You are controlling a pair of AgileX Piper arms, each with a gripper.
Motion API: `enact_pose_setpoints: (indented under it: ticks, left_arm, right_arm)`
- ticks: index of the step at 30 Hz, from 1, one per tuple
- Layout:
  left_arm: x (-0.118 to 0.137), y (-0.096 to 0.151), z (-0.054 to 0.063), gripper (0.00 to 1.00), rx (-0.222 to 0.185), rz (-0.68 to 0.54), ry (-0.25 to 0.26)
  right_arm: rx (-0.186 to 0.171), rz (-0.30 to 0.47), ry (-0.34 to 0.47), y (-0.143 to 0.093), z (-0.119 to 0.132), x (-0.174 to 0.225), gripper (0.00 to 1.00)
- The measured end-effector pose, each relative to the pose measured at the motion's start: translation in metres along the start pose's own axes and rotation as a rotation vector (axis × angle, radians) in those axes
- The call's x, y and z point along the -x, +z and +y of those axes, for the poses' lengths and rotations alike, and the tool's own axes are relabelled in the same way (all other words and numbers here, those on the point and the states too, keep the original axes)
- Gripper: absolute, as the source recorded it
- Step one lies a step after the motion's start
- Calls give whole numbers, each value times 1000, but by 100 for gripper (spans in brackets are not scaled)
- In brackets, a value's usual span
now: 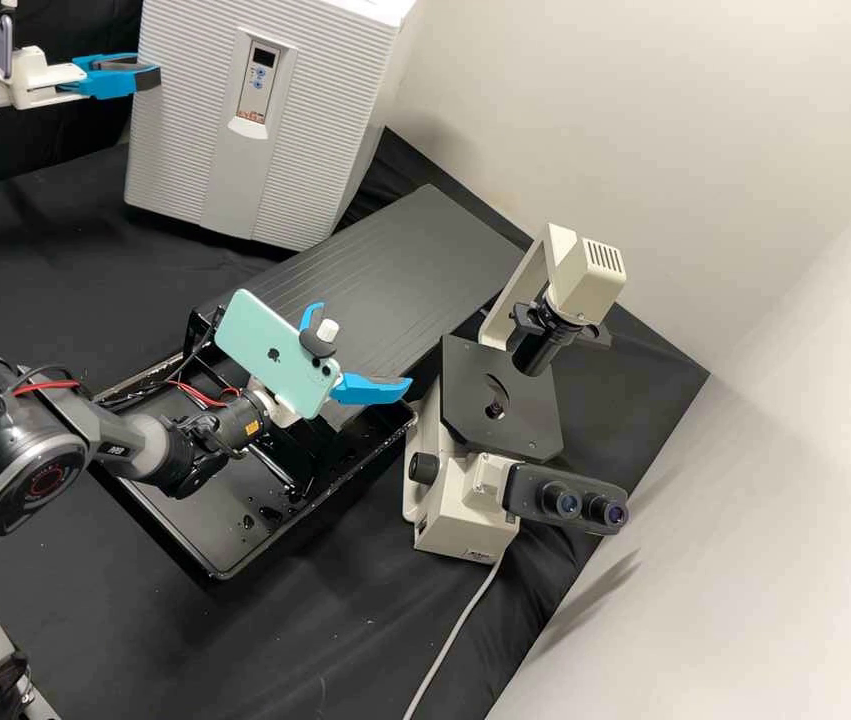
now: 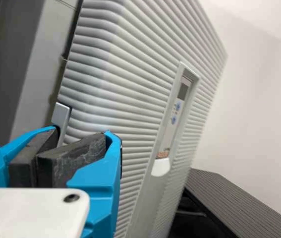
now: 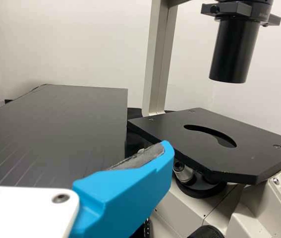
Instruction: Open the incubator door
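The white ribbed incubator [image 1: 265,110] stands at the back left with its door closed. At its left front edge is my left gripper [image 1: 153,76]. In the left wrist view, the left gripper [image 2: 56,141] has its dark pads close together beside a small silver tab [image 2: 61,116] on the edge of the incubator's ribbed door [image 2: 125,74]; whether the tab lies between the tips is unclear. Well apart from the incubator, near the microscope, my right gripper [image 1: 363,345] stands with fingers spread and nothing between them. One finger of the right gripper [image 3: 165,151] shows in the right wrist view.
The microscope [image 1: 500,400] stands right of the right gripper. A black tray [image 1: 185,540] lies under the right arm, and a grooved black board [image 1: 385,260] spans from the tray toward the back. A grey cable [image 1: 455,635] runs to the front edge.
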Motion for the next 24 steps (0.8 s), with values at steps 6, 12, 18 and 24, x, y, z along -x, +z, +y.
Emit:
enact_pose_setpoints:
  ticks: [6, 12, 18, 24]
  left_arm:
    - [17, 16, -3, 0, -7, -26, -31]
    - [37, 38, -10, 0, -20, -77, -83]
    - [61, 63, -16, 0, -18, -131, -106]
    - [82, 85, -20, 0, 3, -163, -111]
  right_arm:
    - [0, 0, 0, 0, 0, 0, 100]
    - [0, 0, 0, 0, 0, 0, 100]
    - [0, 0, 0, 0, 0, 0, 100]
    - [0, 0, 0, 0, 0, 0, 100]
